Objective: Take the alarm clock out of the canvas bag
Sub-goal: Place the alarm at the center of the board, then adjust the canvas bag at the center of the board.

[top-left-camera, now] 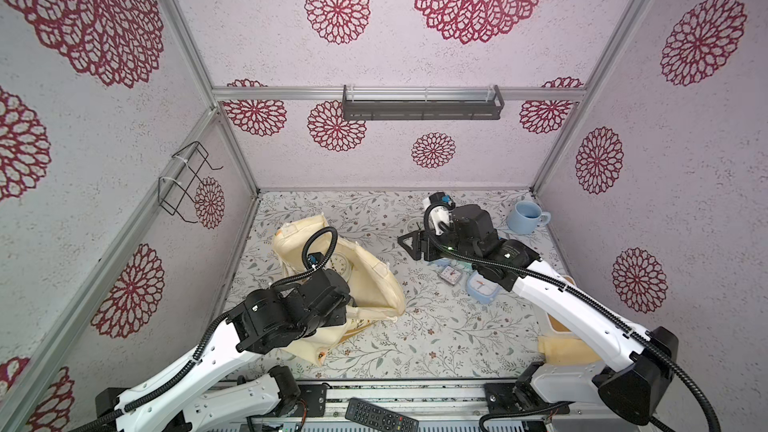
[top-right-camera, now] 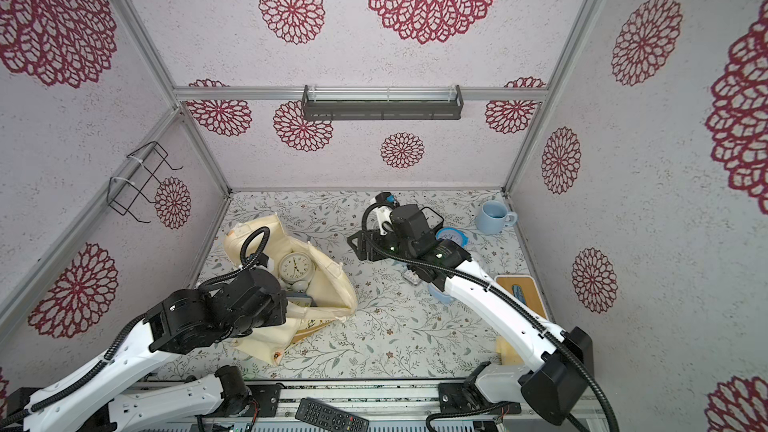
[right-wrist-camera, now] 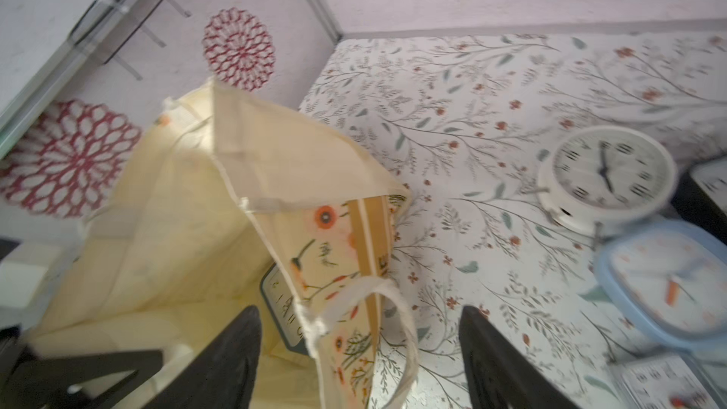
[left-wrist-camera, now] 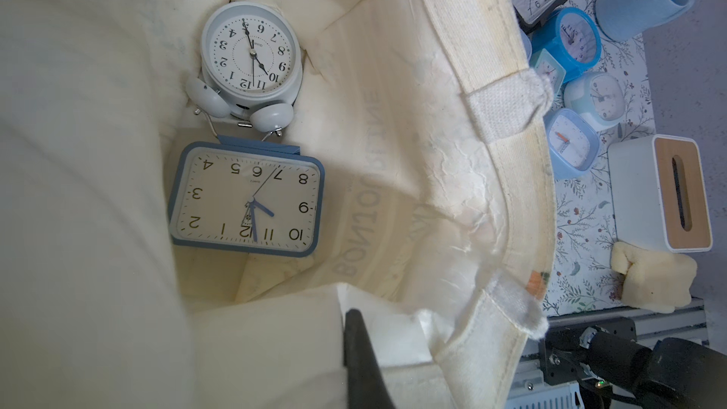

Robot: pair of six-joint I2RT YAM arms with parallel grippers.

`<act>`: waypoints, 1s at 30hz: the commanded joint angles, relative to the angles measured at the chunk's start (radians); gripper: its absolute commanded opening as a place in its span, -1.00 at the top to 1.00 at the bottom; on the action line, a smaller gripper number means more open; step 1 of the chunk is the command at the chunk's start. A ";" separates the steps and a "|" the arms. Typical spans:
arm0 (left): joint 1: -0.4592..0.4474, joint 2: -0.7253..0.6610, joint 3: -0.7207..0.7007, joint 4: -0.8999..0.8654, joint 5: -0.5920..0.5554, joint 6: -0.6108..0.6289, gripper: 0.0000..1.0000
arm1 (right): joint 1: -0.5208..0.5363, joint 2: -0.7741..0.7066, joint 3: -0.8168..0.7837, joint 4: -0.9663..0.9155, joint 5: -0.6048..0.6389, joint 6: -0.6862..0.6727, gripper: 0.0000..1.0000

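Note:
The cream canvas bag [top-left-camera: 382,284] [top-right-camera: 332,280] stands open at the table's left. Two alarm clocks lie inside it: a white round twin-bell one [left-wrist-camera: 251,53] [top-right-camera: 295,265] and a blue rectangular one [left-wrist-camera: 246,200]. My left gripper [left-wrist-camera: 346,320] is shut on the bag's rim cloth, and only one black finger [left-wrist-camera: 356,348] shows. My right gripper [right-wrist-camera: 360,332] [top-left-camera: 409,241] hangs open over the table right of the bag, holding nothing. The bag's printed side [right-wrist-camera: 334,261] and a handle loop show in the gap between its fingers.
Several alarm clocks [top-left-camera: 451,276] lie on the table under my right arm, among them a white round one [right-wrist-camera: 607,175] and a pale blue square one [right-wrist-camera: 668,281]. A blue mug [top-left-camera: 525,218], a white tissue box [top-right-camera: 519,292] and a yellow sponge [top-left-camera: 561,349] are at the right.

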 commanded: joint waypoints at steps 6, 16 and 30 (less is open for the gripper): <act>-0.038 0.017 0.024 0.027 -0.011 0.032 1.00 | 0.068 0.227 0.135 -0.015 -0.072 -0.236 -0.64; -0.044 0.020 0.036 -0.047 -0.049 -0.010 1.00 | 0.069 0.205 0.023 0.098 0.130 -0.112 0.68; -0.037 0.060 0.104 -0.340 -0.326 -0.224 1.00 | 0.126 -0.274 -0.575 0.266 0.670 0.471 1.00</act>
